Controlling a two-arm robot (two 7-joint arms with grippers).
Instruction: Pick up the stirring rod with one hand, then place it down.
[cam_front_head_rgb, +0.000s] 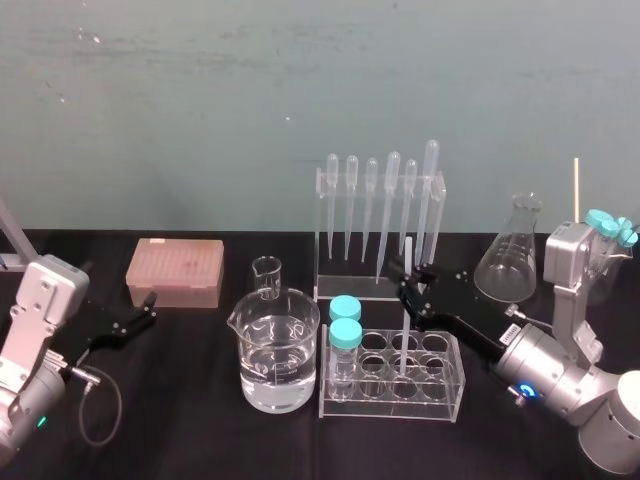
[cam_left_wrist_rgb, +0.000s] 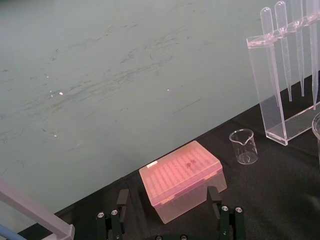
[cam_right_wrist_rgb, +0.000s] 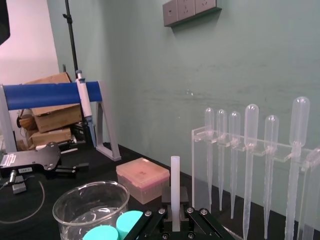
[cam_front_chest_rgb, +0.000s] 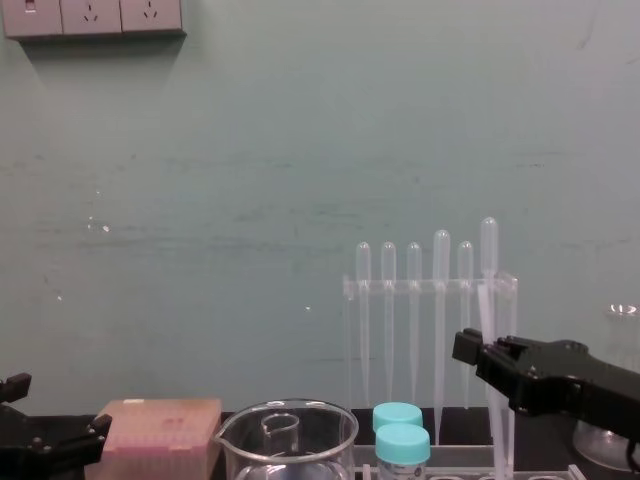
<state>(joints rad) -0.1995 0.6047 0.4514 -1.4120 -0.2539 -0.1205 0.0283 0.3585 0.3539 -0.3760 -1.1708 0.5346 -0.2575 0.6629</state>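
Right end effector (cam_front_head_rgb: 407, 276): clamped on stirring rod (cam_front_head_rgb: 403, 340), upright, lower end in tube rack (cam_front_head_rgb: 390, 406), 3 o'clock of beaker (cam_front_head_rgb: 280, 350) | Left end effector (cam_front_head_rgb: 143, 315): wide, idle on bench (cam_front_head_rgb: 180, 430), 9 o'clock of beaker.

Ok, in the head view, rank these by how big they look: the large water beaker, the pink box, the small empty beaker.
Largest: large clear glass beaker holding water, helped by sitting nearest the camera.
Then: pink rectangular plastic box.
Smallest: small clear empty glass beaker.
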